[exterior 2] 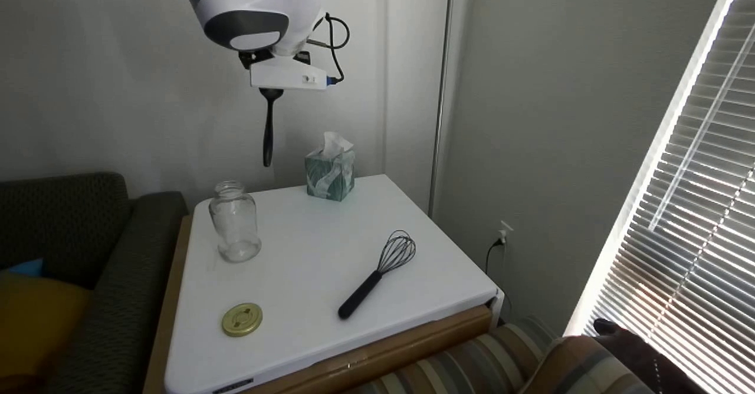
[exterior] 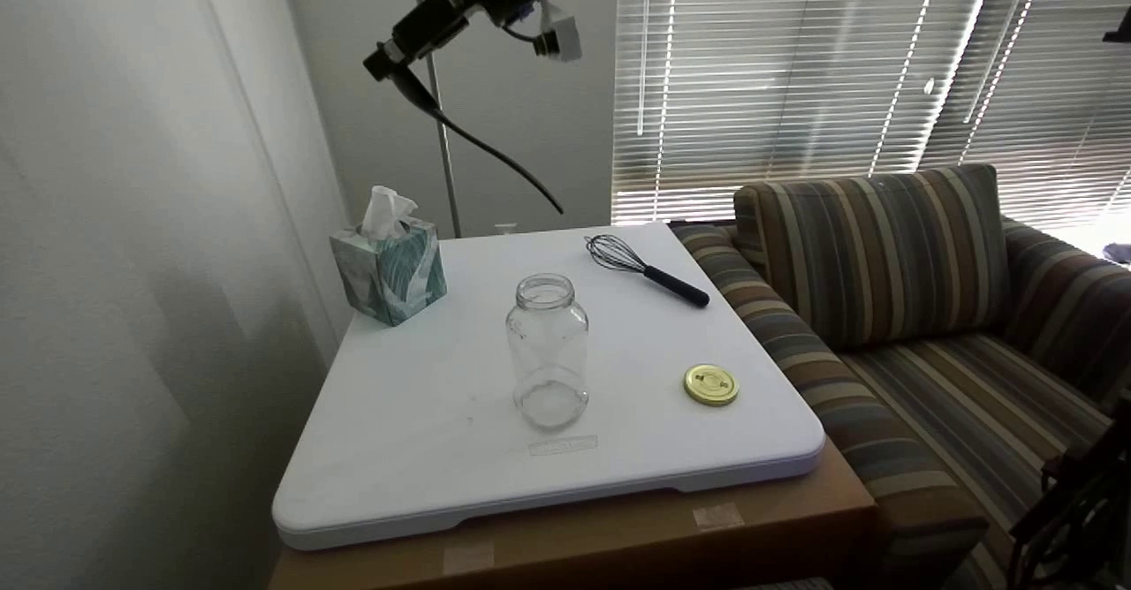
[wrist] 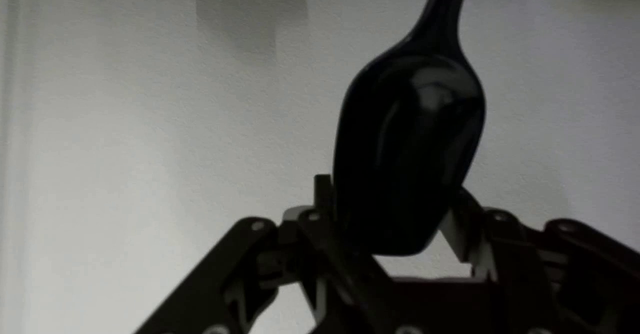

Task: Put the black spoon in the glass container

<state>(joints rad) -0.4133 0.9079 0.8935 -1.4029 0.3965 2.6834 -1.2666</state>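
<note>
Black spoon (wrist: 410, 146), probably light, stiff and slick, slants handle-down, bowl pinched by gripper (wrist: 395, 209); neck likely the surer hold.

Black spoon (wrist: 410, 139), clear glass container (exterior: 548, 351), white surface (exterior: 398, 431).
In an exterior view, from the glass container: tissue box (exterior: 405, 272), 10 o'clock, teal with pale streaks; lid (exterior: 711, 384), 3 o'clock, gold; whisk handle (exterior: 676, 286) black; armchair (exterior: 884, 298) striped brown, tan, grey.
</note>
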